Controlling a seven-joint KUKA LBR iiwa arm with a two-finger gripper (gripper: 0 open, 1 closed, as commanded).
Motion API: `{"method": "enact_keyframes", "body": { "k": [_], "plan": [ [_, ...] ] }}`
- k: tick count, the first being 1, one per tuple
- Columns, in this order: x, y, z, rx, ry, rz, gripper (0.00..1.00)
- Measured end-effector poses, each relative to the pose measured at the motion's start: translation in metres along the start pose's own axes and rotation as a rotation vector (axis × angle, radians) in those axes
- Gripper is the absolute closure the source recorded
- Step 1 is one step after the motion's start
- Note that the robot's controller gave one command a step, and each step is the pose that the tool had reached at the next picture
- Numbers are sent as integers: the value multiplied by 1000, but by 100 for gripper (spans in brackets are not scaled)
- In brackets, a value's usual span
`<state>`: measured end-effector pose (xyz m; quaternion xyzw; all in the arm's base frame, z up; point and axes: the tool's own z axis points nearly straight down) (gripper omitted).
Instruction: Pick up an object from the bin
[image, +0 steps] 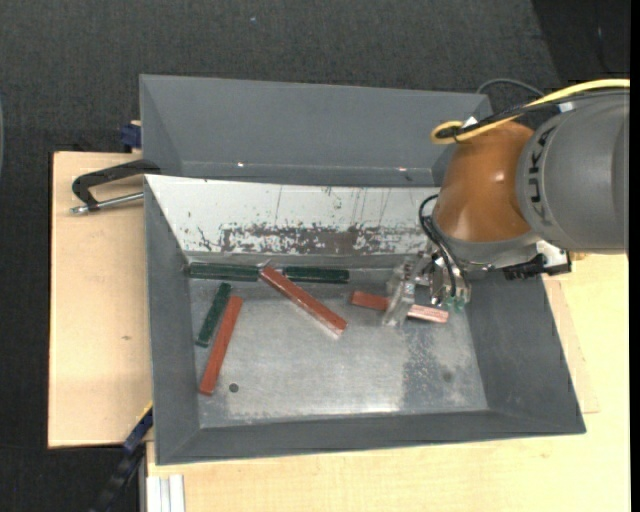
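Hovering low at the right rear of the grey metal bin (520, 345), the gripper (418, 298) was just above a small pinkish-red block (430, 314). Whether it was spread or clamped could not be told. A clean pick likely needed the block centred, then a straight lift.

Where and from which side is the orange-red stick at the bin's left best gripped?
Probably at mid-length or a little lower on the orange-red stick, coming straight down and closing across its narrow width. It lies flat on the floor, and the short dark green stick crowds its upper end on the left.
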<state>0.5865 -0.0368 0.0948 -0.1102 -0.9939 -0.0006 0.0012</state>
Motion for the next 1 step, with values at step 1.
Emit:
{"method": "enact_keyframes", "body": {
  "k": [1],
  "plan": [
    [-2, 0, -15, -1, -7, 0, 100]
  ]
}}
